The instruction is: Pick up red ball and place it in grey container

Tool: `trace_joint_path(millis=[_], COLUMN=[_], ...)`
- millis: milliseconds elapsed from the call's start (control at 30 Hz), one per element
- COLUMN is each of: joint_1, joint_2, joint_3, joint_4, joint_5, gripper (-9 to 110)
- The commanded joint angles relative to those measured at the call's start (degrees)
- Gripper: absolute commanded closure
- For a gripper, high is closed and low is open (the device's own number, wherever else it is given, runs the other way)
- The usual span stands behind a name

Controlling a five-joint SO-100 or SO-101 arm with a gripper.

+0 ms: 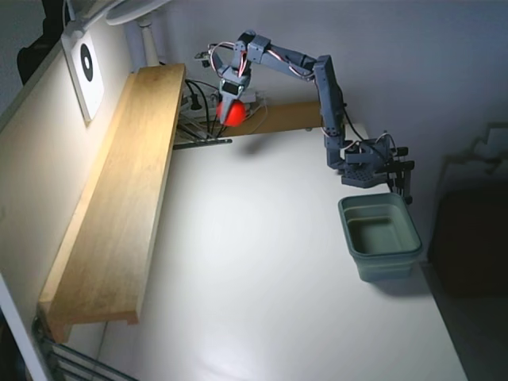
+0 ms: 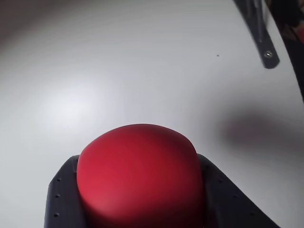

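Ball grasped and lifted; the carry to the bin is left.

Your grey 2-finger gripper [image 1: 231, 109] is clamped on the smooth red-orange ball [image 2: 140, 178], held above the white table [image 1: 262, 262] near its far edge. You have yet to swing it across to the empty grey-green rectangular plastic container [image 1: 380, 236], well apart, and release.

Red ball [image 2: 137, 178] smooth, matt; grey container [image 1: 381, 236] plastic, probably; shelf [image 1: 119, 206] bare wood; table [image 1: 262, 262] glossy white.
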State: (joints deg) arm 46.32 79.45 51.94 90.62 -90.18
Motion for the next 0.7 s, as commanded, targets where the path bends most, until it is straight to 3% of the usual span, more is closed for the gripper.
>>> trace_joint_path(millis=[0, 667], joint_1=[-4.09, -34.22], joint_2=[1.51, 1.51], joint_3=[-2.30, -2.30], joint_4=[0.70, 0.70], joint_5=[0.18, 0.18], gripper=[78, 78])
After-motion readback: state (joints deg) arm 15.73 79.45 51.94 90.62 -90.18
